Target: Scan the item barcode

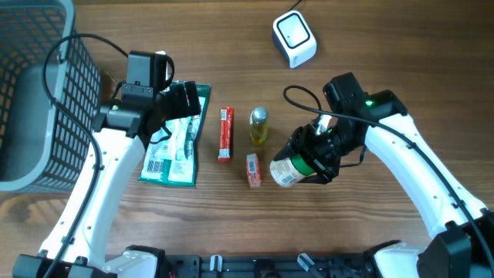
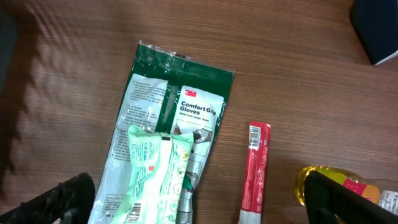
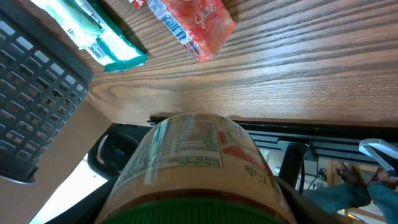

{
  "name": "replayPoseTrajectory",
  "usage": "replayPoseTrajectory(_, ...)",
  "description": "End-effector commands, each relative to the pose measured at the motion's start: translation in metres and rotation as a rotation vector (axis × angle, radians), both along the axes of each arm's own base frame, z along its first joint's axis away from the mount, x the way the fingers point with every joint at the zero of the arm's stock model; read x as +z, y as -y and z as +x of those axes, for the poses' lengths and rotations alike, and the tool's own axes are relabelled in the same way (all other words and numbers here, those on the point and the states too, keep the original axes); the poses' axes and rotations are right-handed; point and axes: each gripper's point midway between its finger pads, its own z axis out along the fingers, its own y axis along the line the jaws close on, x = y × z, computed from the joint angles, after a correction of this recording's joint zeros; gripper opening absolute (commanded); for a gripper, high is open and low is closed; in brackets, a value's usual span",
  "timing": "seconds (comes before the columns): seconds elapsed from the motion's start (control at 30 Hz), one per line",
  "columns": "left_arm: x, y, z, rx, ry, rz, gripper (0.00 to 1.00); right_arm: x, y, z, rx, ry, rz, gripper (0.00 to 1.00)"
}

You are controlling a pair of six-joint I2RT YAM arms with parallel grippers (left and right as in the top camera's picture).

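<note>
Clamping a jar (image 1: pixel 287 170) at its green-lidded end, the right jaws hold it on its side, base pointing away from the wrist. A panel of fine print on the label (image 3: pixel 186 146) faces up toward the right wrist camera, and no barcode can be made out there. The jar hangs well clear of the bench (image 1: pixel 370 247).

Just past the jar's base lies a small orange packet (image 1: pixel 253 170), flat on the wood and not touching the jar. Beyond it on the same side a yellow bottle (image 1: pixel 258 126) stands and then a red tube (image 1: pixel 225 133) lies flat, side by side with a gap between them. Behind the right jaws, well apart on the far side of the right arm (image 1: pixel 409 154), sits the white scanner (image 1: pixel 294 38). The jar's base points away from it.

The left jaws stand wide apart and grip nothing, with one finger (image 2: pixel 56 202) at each lower corner of the left wrist view. Directly under them lies a green glove pack (image 2: pixel 168 112) with a paler green packet (image 2: pixel 158 174) resting on top of it. Farthest out, behind the left arm (image 1: pixel 100 177), the grey basket (image 1: pixel 38 100) sits at the bench's edge.
</note>
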Motion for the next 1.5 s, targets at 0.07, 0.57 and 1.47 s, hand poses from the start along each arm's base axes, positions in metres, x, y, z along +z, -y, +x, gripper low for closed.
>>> replayPoseTrajectory(0.07,0.0007,-0.0011,0.0013,0.001,0.002,-0.006,1.0,0.0149,-0.0075,-0.0008,-0.007,-0.005,0.064,0.19)
replayPoseTrajectory(0.57,0.0008,-0.001,0.0014,0.002,0.002,-0.006,1.0,0.0172,-0.0092,-0.0022,-0.006,-0.014,0.08,0.19)
replayPoseTrajectory(1.47,0.0008,-0.001,0.0014,0.002,0.002,-0.006,1.0,0.0172,-0.0092,-0.0021,-0.006,-0.013,0.08,0.19)
